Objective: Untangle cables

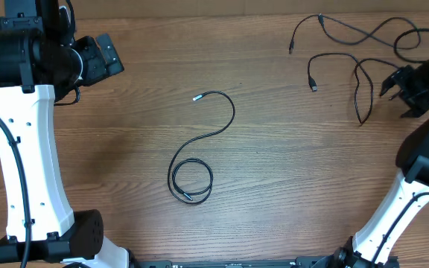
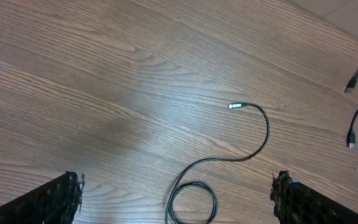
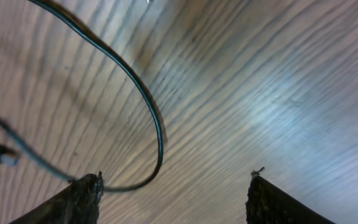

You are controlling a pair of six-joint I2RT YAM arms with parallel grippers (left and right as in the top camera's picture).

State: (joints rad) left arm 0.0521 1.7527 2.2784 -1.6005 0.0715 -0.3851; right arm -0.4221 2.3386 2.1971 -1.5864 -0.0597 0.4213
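Observation:
One black cable (image 1: 218, 132) lies alone mid-table, its silver tip (image 1: 196, 97) at the far end and a coil (image 1: 191, 182) at the near end. More black cables (image 1: 348, 45) sprawl loosely at the far right, crossing one another, with small plug ends (image 1: 313, 87). My right gripper (image 1: 395, 95) hovers at their right edge, open. In the right wrist view a cable loop (image 3: 158, 134) curves down to the left fingertip (image 3: 86, 186), and nothing lies between the jaws of the right gripper (image 3: 176, 180). My left gripper (image 1: 114, 53) hangs open at the far left, looking down on the lone cable (image 2: 263, 137).
The wood-grain table (image 1: 289, 186) carries only the cables. The white left arm (image 1: 28, 149) runs down the left side. On the right side stands the white right arm (image 1: 401, 201). Two plug ends (image 2: 351, 86) show at the right edge of the left wrist view.

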